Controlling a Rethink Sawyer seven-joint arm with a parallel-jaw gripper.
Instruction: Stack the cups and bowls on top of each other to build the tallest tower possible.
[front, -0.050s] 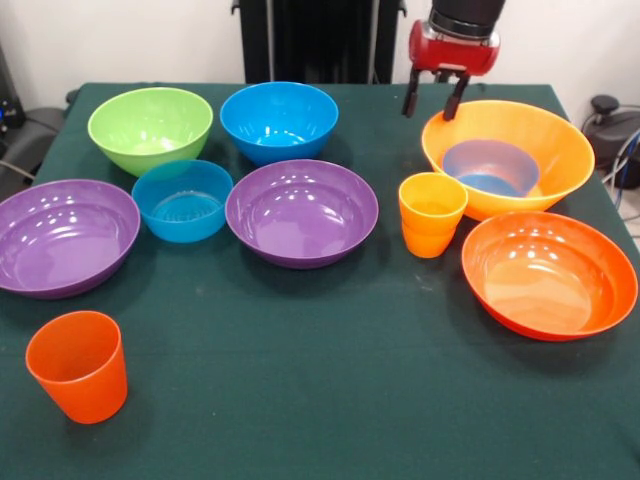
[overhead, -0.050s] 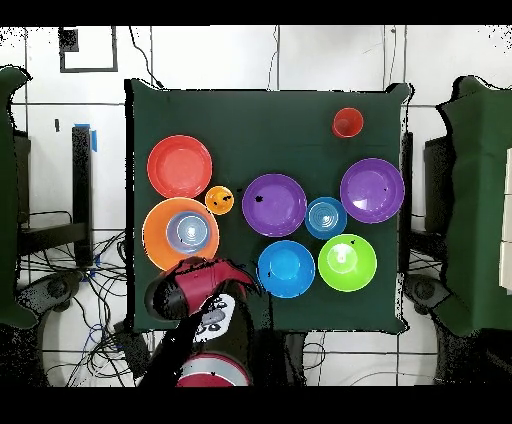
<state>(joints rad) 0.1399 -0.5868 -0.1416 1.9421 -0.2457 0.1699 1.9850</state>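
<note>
Bowls: eight lie spread over the green table (front, -0.050s: 300, 400), none stacked except one nested pair.
Big yellow-orange bowl (front, -0.050s: 545, 150): right of centre in the front view, upright, with a small see-through blue bowl (front, -0.050s: 490, 168) sitting inside it.
Red-orange bowl (front, -0.050s: 550, 275): lower right of the front view, just in front of the yellow-orange one, upright.
Purple bowls: one at the centre (front, -0.050s: 302, 212), one at the left edge (front, -0.050s: 62, 236), both upright and empty.
Second small blue bowl (front, -0.050s: 183, 200): between the two purple bowls, close to both.
Green bowl (front, -0.050s: 150, 128): upper left of the front view, upright.
Medium blue bowl (front, -0.050s: 279, 120): upper centre, just right of the green one.
Yellow-orange cup (front, -0.050s: 431, 214): upright, between the central purple bowl and the big yellow-orange bowl, close to the latter's side.
Red-orange cup (front, -0.050s: 79, 365): upright, alone at the lower left of the front view, well apart from the rest.
Gripper (front, -0.050s: 433, 104): upper right of the front view, hanging above the far rim of the big yellow-orange bowl; its two dark fingers (front, -0.050s: 411, 97) stand apart with a gap between them and grasp nothing.
Arm (overhead, -0.050s: 200, 290): in the overhead view it reaches in from the bottom of the frame, beside the yellow-orange bowl.
</note>
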